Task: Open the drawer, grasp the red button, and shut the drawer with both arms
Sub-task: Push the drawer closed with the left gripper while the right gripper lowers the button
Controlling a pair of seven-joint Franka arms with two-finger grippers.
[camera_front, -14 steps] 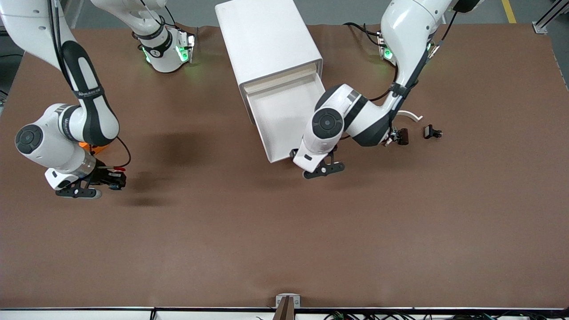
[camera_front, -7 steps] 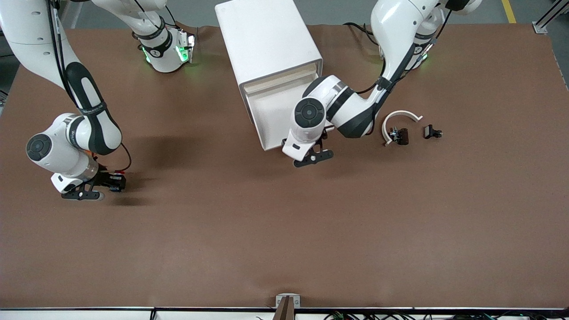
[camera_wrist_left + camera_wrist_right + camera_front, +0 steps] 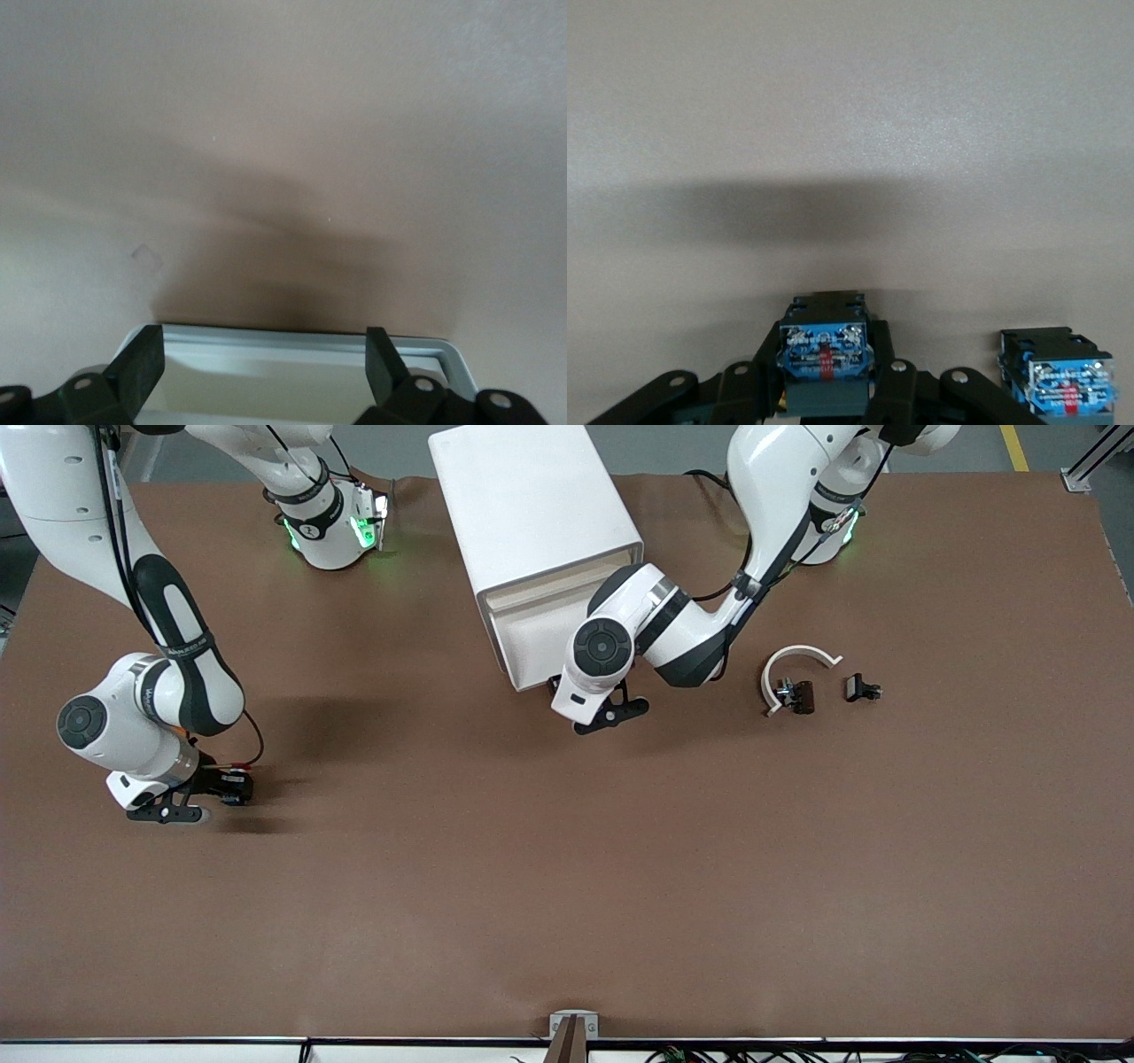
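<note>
Closing push: the left gripper (image 3: pixel 609 714), fingers spread wide, sits against the front of the white drawer (image 3: pixel 532 651) in the upper middle of the frame. It has driven that drawer most of the way back into the white cabinet (image 3: pixel 532 505) within the past second. Only a short lip of the drawer now sticks out, where a long tray stood open a second ago. In the left wrist view the drawer's pale rim (image 3: pixel 292 341) lies between the two spread fingers (image 3: pixel 142 363).

At mid-height of the frame, at the right arm's end of the worktop (image 3: pixel 567 886), the right gripper (image 3: pixel 190 802) has moved lower. Its fingers pinch the button (image 3: pixel 229 784) by its dark body, low over the worktop. The right wrist view shows the button's blue-and-black underside (image 3: pixel 824 354) clamped in that grip. A second, similar blue-backed unit (image 3: pixel 1054 372) stands just beside it.

Judged from this, the button is out and secured, and one last short shove should seat the drawer.
</note>
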